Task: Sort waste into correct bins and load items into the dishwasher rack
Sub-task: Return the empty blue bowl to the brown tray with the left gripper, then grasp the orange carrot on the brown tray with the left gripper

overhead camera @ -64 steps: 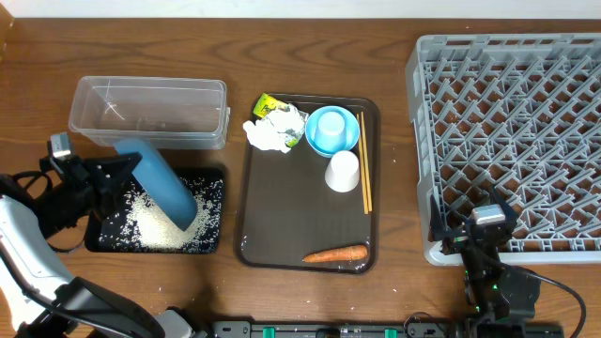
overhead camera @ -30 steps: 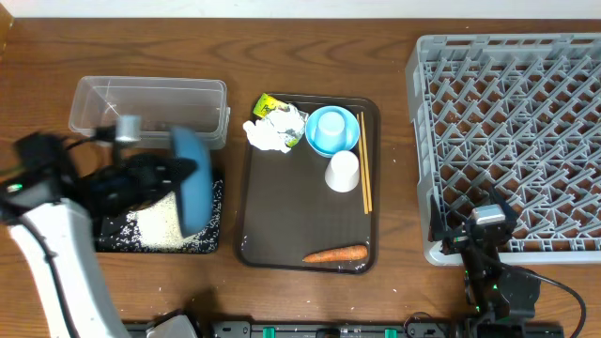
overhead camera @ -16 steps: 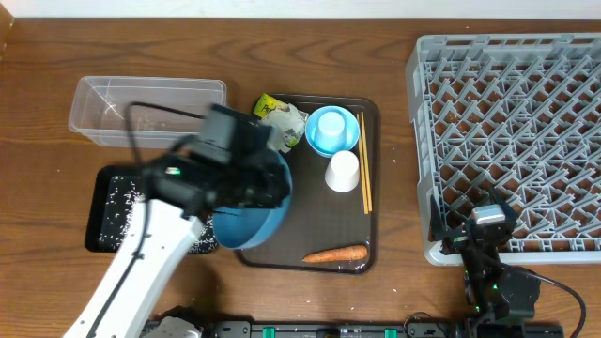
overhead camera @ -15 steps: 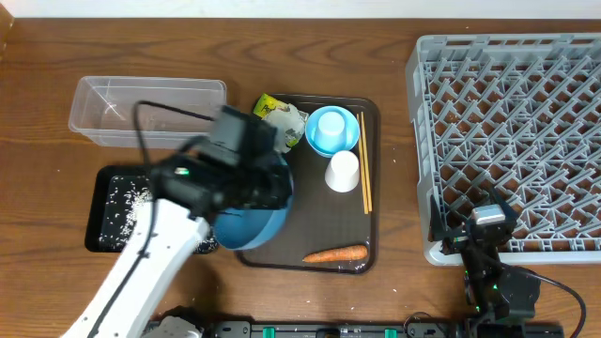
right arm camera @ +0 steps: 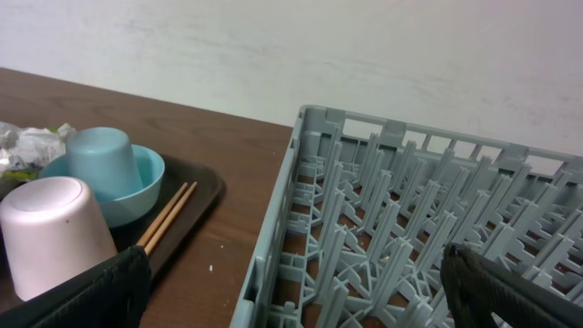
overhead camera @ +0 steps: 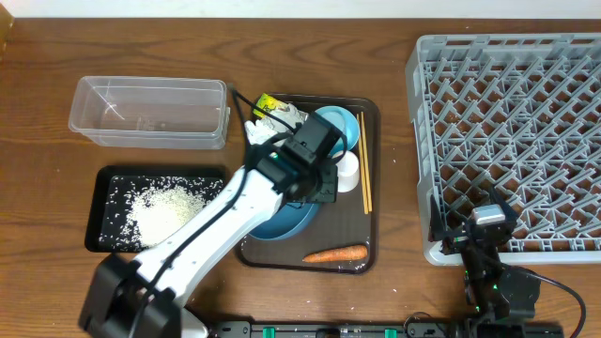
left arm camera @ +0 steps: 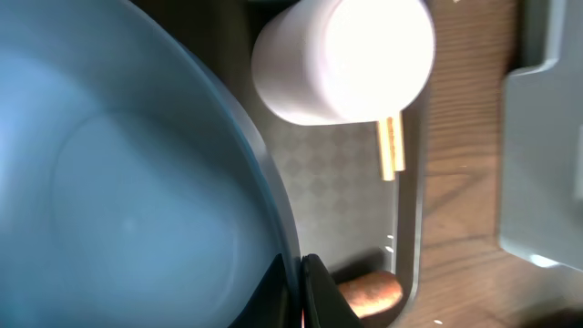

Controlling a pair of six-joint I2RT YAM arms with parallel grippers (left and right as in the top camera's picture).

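Step in hand: setting down the dark-blue dish [overhead camera: 282,223], held over the brown tray [overhead camera: 372,188]. Left pincer [overhead camera: 317,180] clamped tight on its rim; right pincer [overhead camera: 477,228] wide, empty. Next: lower the dish onto the brown tray and let go of it.

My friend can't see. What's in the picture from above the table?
The left gripper holds a dark-blue dish over the brown tray, next to a white cup, chopsticks and a carrot. Rice sits in the black tray; the grey rack stands at right.
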